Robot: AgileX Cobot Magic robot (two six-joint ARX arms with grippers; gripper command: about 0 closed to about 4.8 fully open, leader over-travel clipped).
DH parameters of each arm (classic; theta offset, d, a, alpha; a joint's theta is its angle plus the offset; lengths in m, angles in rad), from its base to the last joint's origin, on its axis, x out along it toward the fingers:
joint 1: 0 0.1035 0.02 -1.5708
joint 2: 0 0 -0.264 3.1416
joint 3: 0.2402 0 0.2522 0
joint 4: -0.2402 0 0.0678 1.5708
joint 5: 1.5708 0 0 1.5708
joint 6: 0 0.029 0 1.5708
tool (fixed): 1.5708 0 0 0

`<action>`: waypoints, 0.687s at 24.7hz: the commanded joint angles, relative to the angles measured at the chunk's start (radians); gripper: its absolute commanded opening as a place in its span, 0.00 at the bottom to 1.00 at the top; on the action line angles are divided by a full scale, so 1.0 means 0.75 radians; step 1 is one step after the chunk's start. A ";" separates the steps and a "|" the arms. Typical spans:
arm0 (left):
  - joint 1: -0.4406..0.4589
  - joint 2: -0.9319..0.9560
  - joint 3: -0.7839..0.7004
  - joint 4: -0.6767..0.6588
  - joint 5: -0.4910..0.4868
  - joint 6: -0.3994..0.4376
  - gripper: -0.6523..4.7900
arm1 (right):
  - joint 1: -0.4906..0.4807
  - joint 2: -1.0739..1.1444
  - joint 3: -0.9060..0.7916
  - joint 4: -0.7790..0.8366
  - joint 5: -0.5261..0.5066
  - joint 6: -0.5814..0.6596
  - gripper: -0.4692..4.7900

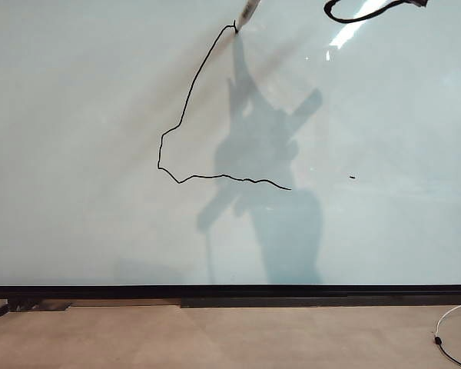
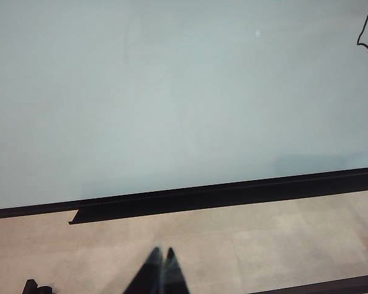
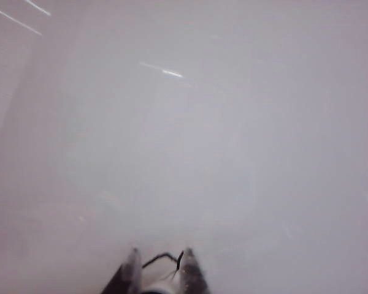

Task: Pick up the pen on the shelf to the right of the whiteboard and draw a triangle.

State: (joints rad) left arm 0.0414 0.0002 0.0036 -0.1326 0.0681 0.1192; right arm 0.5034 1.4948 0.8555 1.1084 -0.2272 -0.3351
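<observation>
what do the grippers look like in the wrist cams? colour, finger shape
Left gripper: two slim black fingers tapering to sharp points, no markings or cables visible. Right gripper: two tapered fingers, dark with pale grey glare on them, pointed tips. The exterior view shows neither arm's body, only a shadow on the whiteboard, the pen's end and a black cable at the top.

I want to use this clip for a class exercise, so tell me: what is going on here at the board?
The right gripper holds the pen with its tip at the top of a black line on the whiteboard. The triangle is unfinished: a left side and a wobbly base are drawn, but no right side joins them yet. The left gripper is shut, holds nothing, and sits low in front of the board's bottom frame.
</observation>
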 commanded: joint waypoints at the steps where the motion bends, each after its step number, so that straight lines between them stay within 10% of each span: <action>1: -0.001 0.000 0.005 0.008 0.004 0.001 0.11 | -0.002 -0.005 -0.027 0.035 0.037 -0.014 0.08; 17: -0.001 0.000 0.005 0.008 0.004 0.001 0.11 | -0.005 -0.008 -0.058 0.047 0.102 -0.083 0.08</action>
State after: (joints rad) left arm 0.0414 0.0002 0.0036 -0.1326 0.0681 0.1192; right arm 0.5041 1.4944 0.8165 1.1278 -0.1963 -0.3843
